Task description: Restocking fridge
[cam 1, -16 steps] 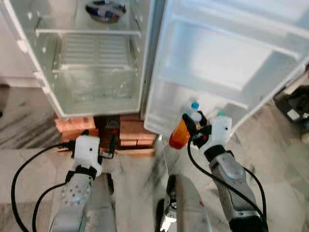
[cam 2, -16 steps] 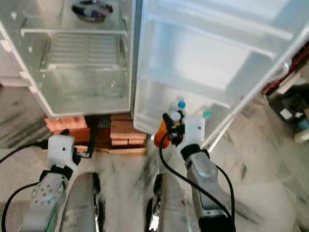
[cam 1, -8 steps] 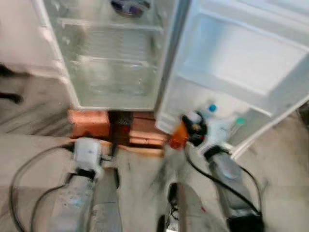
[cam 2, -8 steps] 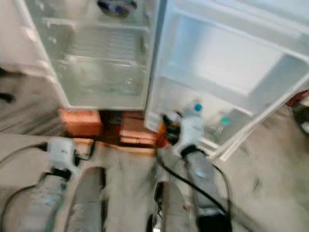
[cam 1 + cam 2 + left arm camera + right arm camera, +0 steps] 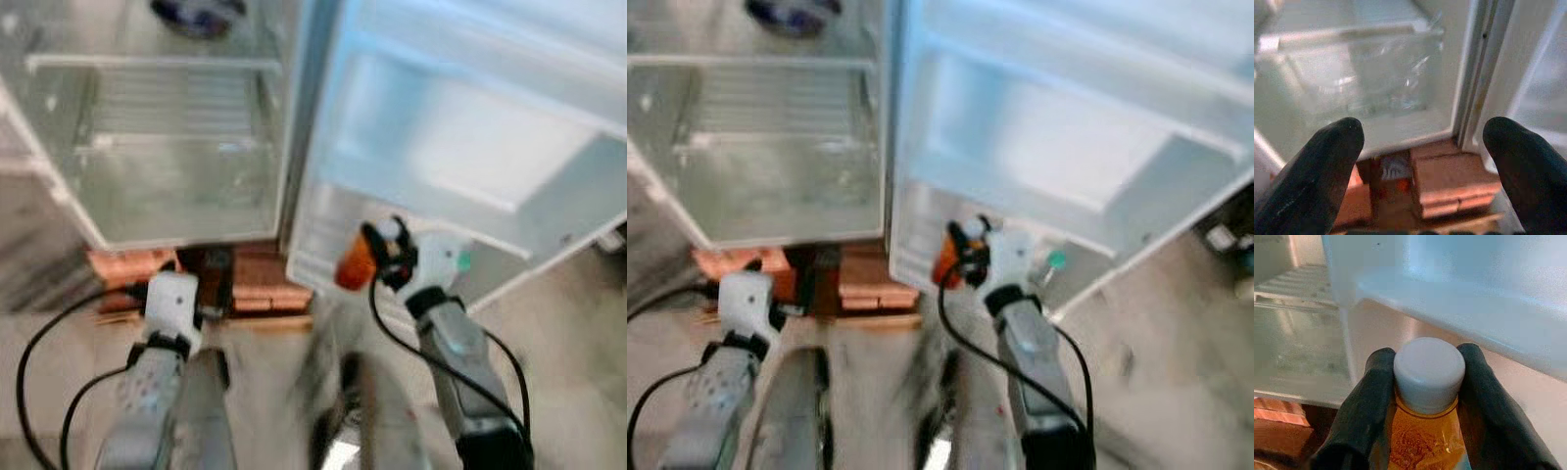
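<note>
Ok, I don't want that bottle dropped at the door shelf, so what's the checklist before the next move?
1. Grip: right pincer closed on the orange bottle just below its white cap: ok.
2. Fridge door open, shelves facing the robot: ok.
3. Bottle over the lower door shelf: not ok, it hangs in front of it.
4. Free slot on that shelf: cannot tell; a green-capped bottle stands there, the rest is blurred.
5. Left pincer open, low before the brick base, out of the way: ok.

Head pair and two wrist cameras

Both somewhat blurred eyes look down at the open fridge (image 5: 186,127); wrist views face it close, sharing its bricks (image 5: 1449,183).
</note>
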Robot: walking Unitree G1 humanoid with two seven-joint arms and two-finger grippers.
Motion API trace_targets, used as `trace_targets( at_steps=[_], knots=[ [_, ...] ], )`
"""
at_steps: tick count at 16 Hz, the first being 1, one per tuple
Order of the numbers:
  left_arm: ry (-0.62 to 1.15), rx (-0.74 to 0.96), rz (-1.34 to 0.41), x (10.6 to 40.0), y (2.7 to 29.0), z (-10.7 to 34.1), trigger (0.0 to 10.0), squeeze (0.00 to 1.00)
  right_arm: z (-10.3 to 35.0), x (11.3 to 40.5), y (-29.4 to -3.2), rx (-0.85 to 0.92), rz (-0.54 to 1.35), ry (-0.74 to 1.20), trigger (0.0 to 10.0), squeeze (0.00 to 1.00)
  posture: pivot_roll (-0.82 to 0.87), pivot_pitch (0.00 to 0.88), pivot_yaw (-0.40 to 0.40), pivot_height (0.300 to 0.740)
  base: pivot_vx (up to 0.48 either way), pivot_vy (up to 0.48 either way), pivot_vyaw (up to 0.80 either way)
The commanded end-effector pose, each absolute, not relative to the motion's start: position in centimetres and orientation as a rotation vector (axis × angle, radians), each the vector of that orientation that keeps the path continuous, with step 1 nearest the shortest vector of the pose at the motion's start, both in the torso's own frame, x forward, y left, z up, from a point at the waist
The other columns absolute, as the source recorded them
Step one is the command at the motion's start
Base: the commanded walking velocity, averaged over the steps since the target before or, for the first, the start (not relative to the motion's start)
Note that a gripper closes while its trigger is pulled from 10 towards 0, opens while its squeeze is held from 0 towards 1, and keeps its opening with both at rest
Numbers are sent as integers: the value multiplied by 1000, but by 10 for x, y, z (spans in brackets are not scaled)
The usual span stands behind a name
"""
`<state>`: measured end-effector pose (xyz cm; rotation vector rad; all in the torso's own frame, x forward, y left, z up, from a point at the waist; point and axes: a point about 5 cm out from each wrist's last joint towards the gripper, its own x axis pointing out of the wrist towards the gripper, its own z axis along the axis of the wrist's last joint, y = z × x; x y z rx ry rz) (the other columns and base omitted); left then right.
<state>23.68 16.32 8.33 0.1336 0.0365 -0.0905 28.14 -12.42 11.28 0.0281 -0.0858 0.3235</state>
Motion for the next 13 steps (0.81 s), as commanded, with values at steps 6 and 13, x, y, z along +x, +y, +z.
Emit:
trace_targets(
  at_steps=[6, 13],
  knots=[
    [53, 121, -94, 230, 157, 79, 10000, 0, 116, 287, -136, -29, 309, -118, 10000, 0, 122, 188, -136, 540, 0, 0, 0],
    [50, 131, -59, 229, 159, 81, 10000, 0, 125, 300, -124, -91, 390, -188, 10000, 0, 131, 197, -132, 490, 0, 0, 0]
  ],
)
